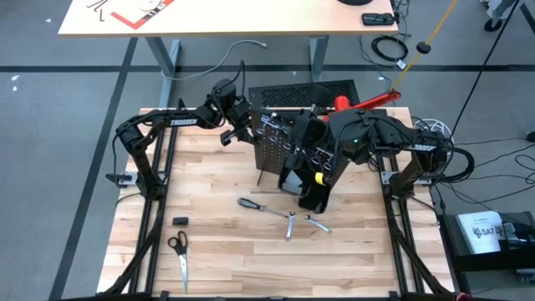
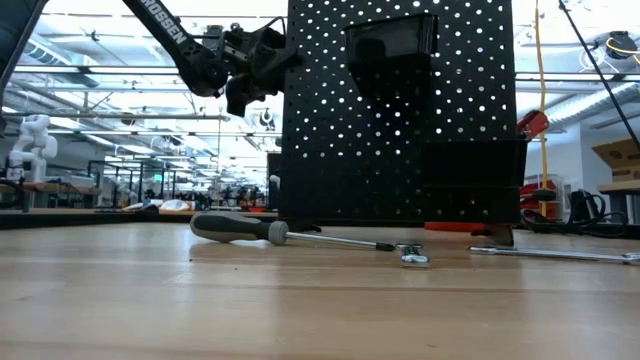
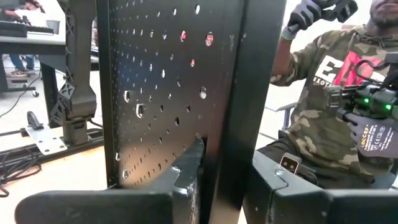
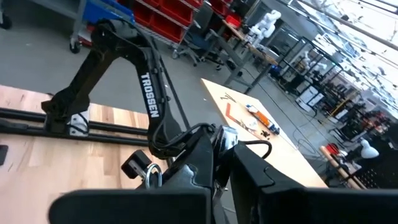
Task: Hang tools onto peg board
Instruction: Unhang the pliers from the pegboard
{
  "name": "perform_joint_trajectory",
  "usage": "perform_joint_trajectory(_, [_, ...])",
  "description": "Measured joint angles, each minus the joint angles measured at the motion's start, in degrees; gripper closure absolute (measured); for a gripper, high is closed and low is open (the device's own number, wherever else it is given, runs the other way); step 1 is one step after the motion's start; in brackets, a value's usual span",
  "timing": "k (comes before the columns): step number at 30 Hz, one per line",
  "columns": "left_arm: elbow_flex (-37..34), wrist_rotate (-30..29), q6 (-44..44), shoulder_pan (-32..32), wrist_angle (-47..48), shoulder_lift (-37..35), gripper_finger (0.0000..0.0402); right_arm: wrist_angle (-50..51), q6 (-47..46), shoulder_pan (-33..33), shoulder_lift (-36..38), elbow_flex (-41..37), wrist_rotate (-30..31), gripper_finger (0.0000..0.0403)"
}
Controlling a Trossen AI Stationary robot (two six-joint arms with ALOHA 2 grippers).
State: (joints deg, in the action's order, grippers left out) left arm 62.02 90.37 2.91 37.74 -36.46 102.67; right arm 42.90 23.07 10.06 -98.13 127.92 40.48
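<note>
- My left gripper (image 3: pixel 214 180) is clamped on the upright edge of the peg board (image 3: pixel 161 87), one finger (image 3: pixel 186 174) pressed flat against its perforated face.
- My right gripper (image 4: pixel 221 158) is pinched shut on a thin shiny metal tool, up beside the top of the peg board.
- The peg board (image 1: pixel 280 142) stands upright mid-table, its bin (image 2: pixel 392 40) near the top.
- The screwdriver (image 1: pixel 261 206) and thin wrenches (image 1: pixel 305 222) lie flat on the table (image 1: pixel 217 242) in front of the board.
- Scissors (image 1: pixel 180 255) lie near the front left corner.
- "TROSSEN" is printed on my left arm (image 4: pixel 151 94).
- Beyond, a seated person (image 3: pixel 336 93) wears a camouflage top with white lettering I cannot read.
</note>
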Motion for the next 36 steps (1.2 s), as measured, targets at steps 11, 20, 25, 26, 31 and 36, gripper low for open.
perform_joint_trajectory(11, [-0.21, -2.63, 3.12, -0.04, -0.32, 0.16, 0.0290, 1.86, -0.89, 0.02, 0.02, 0.02, -1.42, 0.0390])
perform_joint_trajectory(20, [-0.33, -6.61, 16.24, 1.20, -15.36, 0.42, 0.0153, 1.96, -2.32, 0.02, -0.04, 0.00, -1.66, 0.0390])
perform_joint_trajectory(25, [-0.24, -6.36, 22.82, 2.43, -25.71, 0.32, 0.0146, 1.90, -2.82, 0.05, -0.07, -0.07, -1.83, 0.0390])
perform_joint_trajectory(26, [-0.21, -6.34, 24.34, 2.78, -27.91, 0.27, 0.0145, 1.88, -2.96, 0.07, -0.09, -0.07, -1.83, 0.0390])
perform_joint_trajectory(31, [-0.17, -6.55, 25.53, 4.62, -28.89, -1.71, 0.0144, 1.92, -3.39, 0.13, -0.11, -0.11, -1.74, 0.0390])
perform_joint_trajectory(36, [-0.17, -10.57, 24.00, 5.67, -29.16, -5.34, 0.0144, 1.93, -3.37, 0.13, -0.13, -0.11, -1.71, 0.0390])
